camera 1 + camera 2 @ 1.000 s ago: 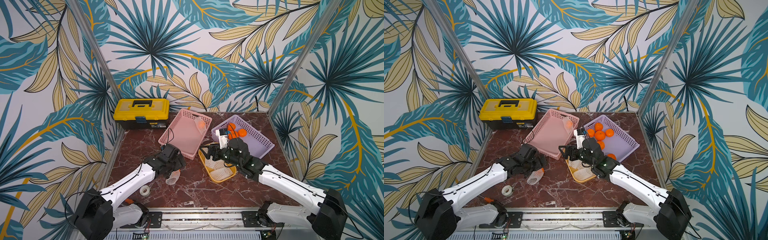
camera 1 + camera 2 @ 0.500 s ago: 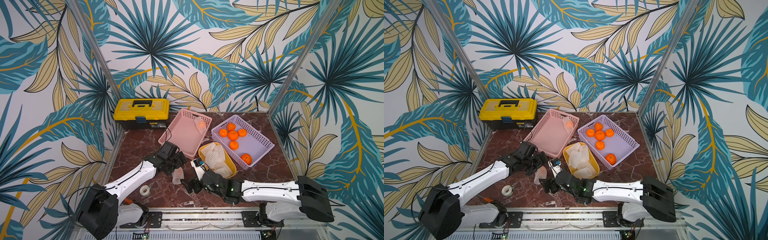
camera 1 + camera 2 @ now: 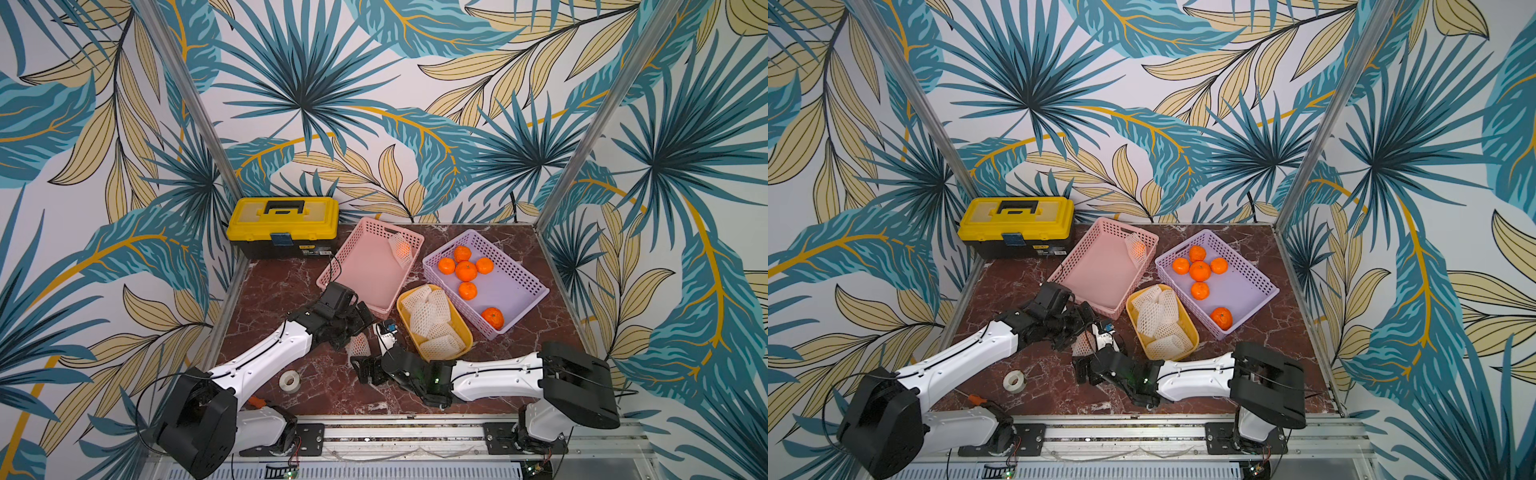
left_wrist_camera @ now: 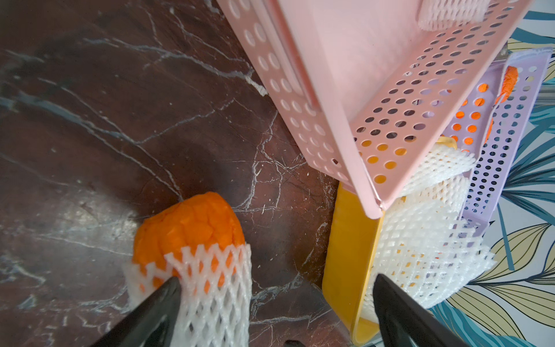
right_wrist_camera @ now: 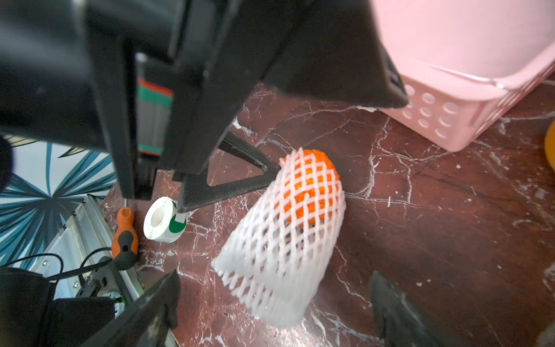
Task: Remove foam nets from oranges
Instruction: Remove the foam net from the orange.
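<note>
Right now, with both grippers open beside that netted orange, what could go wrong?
The orange pokes out of its foam net on the table, unheld, and could roll. The left gripper and right gripper sit close together, both open; closing in risks a collision.

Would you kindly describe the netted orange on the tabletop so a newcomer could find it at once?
Find the pink basket on the marble table. Off its near corner lies an orange poking from one end of its foam net. No other orange rests on bare marble; the other netted orange sits inside the basket.
</note>
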Controlling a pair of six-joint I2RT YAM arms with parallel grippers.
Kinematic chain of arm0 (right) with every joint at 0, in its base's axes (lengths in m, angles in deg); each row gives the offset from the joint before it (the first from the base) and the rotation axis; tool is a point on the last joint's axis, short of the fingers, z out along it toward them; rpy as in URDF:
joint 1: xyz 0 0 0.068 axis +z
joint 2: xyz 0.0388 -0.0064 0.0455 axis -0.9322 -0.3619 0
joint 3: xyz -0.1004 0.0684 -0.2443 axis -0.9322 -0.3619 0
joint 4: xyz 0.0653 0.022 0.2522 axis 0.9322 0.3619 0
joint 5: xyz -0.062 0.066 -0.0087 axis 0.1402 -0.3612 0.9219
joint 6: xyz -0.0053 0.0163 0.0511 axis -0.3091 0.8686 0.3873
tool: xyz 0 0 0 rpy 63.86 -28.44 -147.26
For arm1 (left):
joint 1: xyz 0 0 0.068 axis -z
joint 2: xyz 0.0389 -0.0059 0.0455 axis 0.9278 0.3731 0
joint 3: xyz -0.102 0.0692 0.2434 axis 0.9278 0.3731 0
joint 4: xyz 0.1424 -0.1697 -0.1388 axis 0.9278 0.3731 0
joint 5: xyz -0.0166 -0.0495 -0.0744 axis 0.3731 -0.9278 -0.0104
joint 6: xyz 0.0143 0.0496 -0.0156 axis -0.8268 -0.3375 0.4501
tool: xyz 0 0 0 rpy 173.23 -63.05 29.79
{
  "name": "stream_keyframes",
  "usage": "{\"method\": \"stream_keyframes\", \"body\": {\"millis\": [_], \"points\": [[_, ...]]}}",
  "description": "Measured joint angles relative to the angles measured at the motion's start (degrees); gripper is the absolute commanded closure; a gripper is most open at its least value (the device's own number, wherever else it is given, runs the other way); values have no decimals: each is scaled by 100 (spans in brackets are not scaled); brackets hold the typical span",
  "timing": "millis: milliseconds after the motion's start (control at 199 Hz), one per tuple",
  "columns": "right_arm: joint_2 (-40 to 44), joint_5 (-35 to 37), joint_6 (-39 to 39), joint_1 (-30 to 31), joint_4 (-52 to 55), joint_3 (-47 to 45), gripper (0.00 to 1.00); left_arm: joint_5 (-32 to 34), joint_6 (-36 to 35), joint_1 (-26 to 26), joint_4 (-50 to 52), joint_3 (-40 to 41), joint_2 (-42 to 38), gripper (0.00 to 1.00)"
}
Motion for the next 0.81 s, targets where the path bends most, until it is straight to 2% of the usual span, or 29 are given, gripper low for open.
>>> {"method": "stream_keyframes", "body": {"millis": [181,433,620,806], "points": [[-280,98,205,0,-264,11,1,-127,111,-9,-103,4,0,0],[-540,168,472,0,-470,11,12,-203,195,-15,-175,4,0,1],[-658,271,573,0,-568,11,30,-229,223,-33,-179,4,0,1],[-658,402,662,-2,-765,-15,60,-295,232,-37,-212,4,-4,1]]}}
